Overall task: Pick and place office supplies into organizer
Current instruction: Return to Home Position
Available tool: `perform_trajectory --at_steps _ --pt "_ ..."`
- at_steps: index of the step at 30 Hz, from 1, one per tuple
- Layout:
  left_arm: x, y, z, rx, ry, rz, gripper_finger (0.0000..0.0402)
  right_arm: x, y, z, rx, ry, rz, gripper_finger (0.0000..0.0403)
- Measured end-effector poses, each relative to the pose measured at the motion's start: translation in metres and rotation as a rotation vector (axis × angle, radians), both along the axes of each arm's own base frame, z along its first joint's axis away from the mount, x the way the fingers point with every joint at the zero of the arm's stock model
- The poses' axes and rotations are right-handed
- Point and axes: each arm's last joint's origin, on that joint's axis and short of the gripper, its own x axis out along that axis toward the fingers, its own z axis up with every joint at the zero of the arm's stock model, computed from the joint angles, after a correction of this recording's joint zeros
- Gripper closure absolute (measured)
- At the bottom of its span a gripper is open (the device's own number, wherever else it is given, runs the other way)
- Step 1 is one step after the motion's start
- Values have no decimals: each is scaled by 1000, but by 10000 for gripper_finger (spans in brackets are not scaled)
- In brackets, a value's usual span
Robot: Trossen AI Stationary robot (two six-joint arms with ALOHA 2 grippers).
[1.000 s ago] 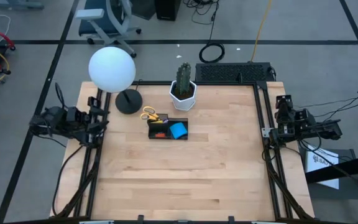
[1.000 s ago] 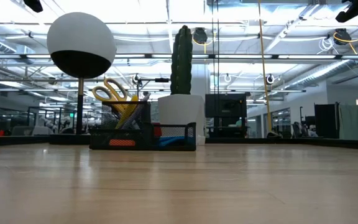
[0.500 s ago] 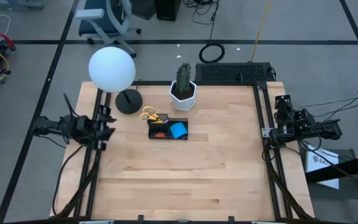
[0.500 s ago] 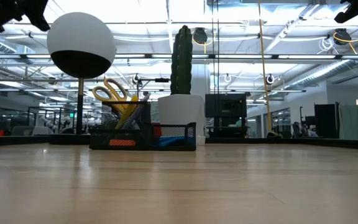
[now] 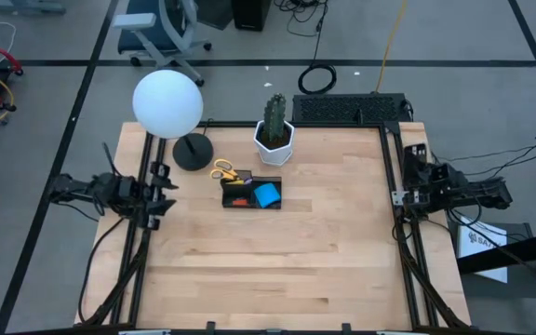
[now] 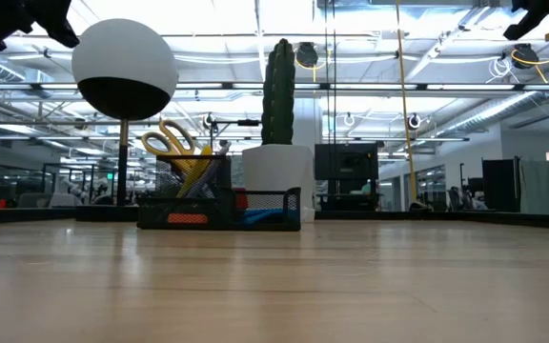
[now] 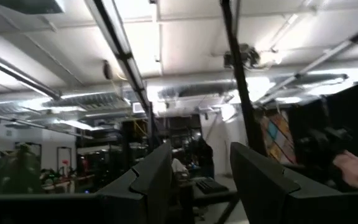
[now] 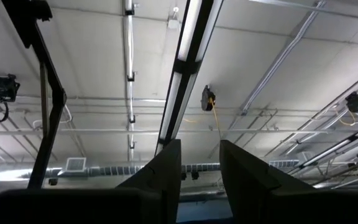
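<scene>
Shows black mesh on the organizer (image 6: pixel 273 201), yellow on the scissors (image 5: pixel 221 170) handles, blue on the sticky-note pad (image 5: pixel 267 194), red-orange on a small piece (image 5: pixel 238 201); white on cactus pot (image 5: pixel 274 146) and lamp globe (image 5: pixel 167 102), pale wood grain on the table (image 5: pixel 277 270)

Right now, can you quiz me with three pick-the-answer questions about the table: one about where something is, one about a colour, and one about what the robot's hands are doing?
1. Where does the organizer stand?
A. close to the cactus pot
B. on the floor
C. on a chair

2. What colour are the handles of the scissors?
A. green
B. yellow
C. red

3. What do the left gripper and the right gripper hold?
A. a pen each
B. a cup
C. nothing, both are open

Answers:
1 A, the high view shows it on the table close to the pot.
2 B, they stick up yellow out of the organizer.
3 C, each wrist view shows a bare gap with nothing in it.
</scene>
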Motion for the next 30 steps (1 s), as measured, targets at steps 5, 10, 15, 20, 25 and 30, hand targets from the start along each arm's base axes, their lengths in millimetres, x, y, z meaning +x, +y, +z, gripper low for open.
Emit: perform_trajectory --at_steps 5,10,15,20,25,30 --pt "2 -1 -4 7 25 -5 231 3 0 -2 22 32 41 303" --pt "3 -1 -6 25 43 -20 231 8 1 -5 12 91 27 303" --pt "6 -2 -12 44 112 -16 231 19 1 -15 29 249 -12 303" --pt "9 -2 -20 48 205 2 231 31 -1 -32 99 470 -77 303" --pt "12 -1 -29 40 298 56 231 41 1 -53 13 725 -124 303" --pt "14 0 -33 46 344 105 231 44 1 -65 -54 864 -157 303"
